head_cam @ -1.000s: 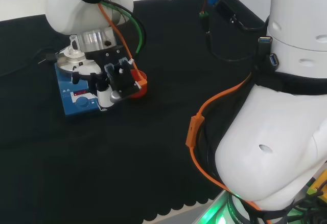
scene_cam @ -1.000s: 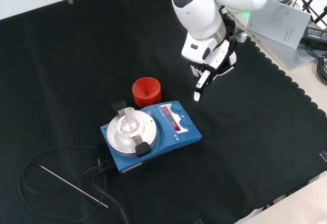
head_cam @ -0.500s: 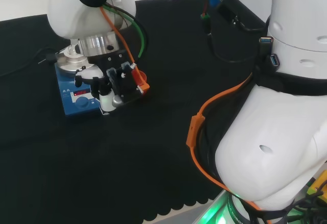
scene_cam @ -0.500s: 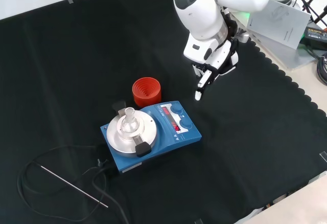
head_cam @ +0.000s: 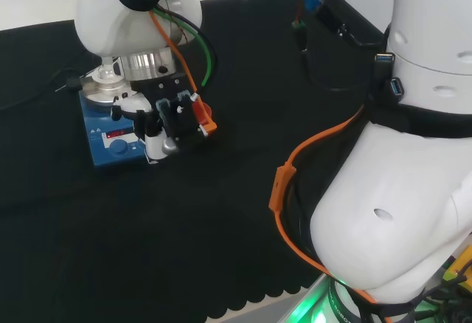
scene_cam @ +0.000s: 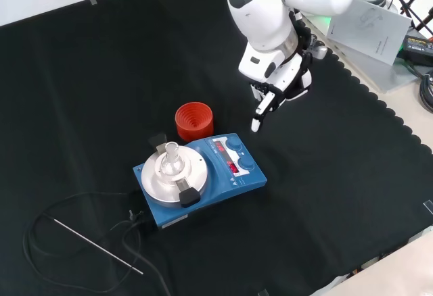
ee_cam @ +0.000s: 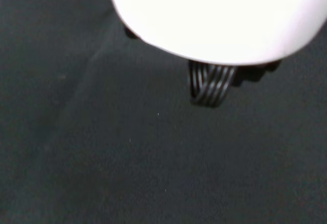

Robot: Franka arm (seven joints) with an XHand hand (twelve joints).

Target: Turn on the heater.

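the black and white hand (scene_cam: 274, 93), one finger pointing down and the rest curled, has edged nearer the blue hotplate heater (scene_cam: 233, 167), knobs untouched.

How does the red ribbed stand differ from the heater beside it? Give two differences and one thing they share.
The red ribbed stand is round and holds nothing; the heater is a blue box carrying a silver plate with a small glass vessel on it. The stand is smaller. Both sit on the black cloth.

Blue heater (head_cam: 110, 142) on black-clothed table (head_cam: 184, 227); robot hand (head_cam: 166, 120) just right of heater, fingers pointing down; red ribbed stand (head_cam: 205, 110) left of robot hand.
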